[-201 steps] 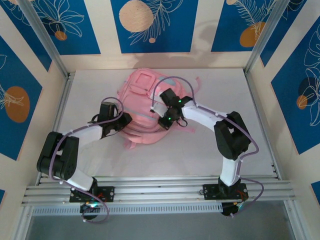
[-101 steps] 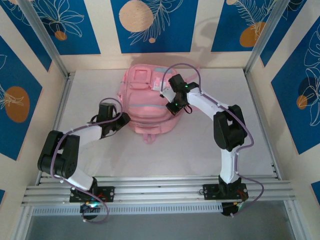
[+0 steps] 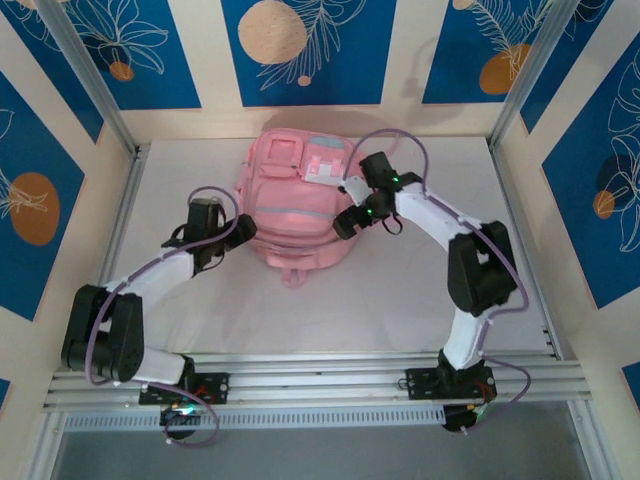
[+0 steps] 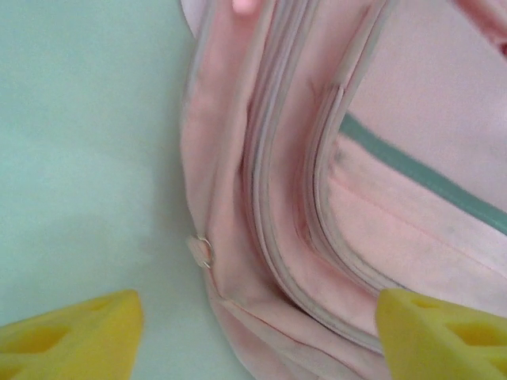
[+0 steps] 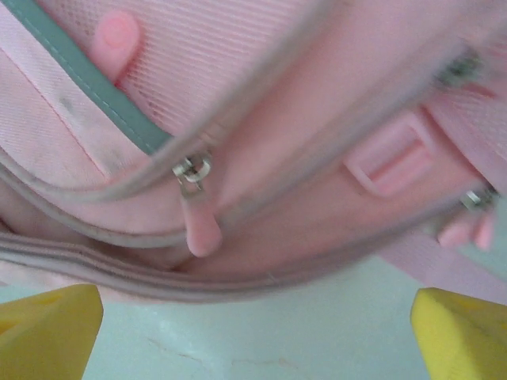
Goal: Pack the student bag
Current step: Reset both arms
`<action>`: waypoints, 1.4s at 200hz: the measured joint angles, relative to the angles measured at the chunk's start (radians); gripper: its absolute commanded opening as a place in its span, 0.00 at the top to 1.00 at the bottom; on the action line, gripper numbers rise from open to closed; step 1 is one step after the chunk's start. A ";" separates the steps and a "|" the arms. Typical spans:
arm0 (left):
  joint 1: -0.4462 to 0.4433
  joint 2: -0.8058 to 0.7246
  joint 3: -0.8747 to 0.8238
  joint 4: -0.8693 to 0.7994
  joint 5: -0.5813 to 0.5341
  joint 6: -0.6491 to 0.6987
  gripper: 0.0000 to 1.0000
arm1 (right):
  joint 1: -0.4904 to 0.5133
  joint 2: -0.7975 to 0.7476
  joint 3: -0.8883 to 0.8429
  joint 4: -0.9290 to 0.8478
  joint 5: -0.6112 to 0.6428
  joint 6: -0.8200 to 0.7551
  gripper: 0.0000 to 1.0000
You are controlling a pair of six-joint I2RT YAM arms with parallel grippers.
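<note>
The white table (image 3: 420,290) is recorded as the work surface. The student bag (image 3: 295,205), a pink backpack, is found lying flat at the middle of the table's far half, with its front pockets facing up. The left gripper (image 3: 238,232) is placed at the bag's lower left edge. Its yellow fingers (image 4: 71,332) are seen spread wide, with nothing clamped. The right gripper (image 3: 347,222) is placed at the bag's right edge, and its yellow fingers (image 5: 47,328) are likewise wide apart and holding nothing. A white label patch (image 3: 322,178) is noted on the bag's upper front. A pink zipper pull (image 5: 198,226) is seen just ahead of the right fingers, and a small metal ring (image 4: 204,252) is seen on a side seam ahead of the left fingers.
</note>
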 measured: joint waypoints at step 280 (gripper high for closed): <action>0.090 0.176 -0.460 1.074 -0.289 0.716 0.00 | -0.360 -0.265 -0.991 1.423 0.177 0.320 0.01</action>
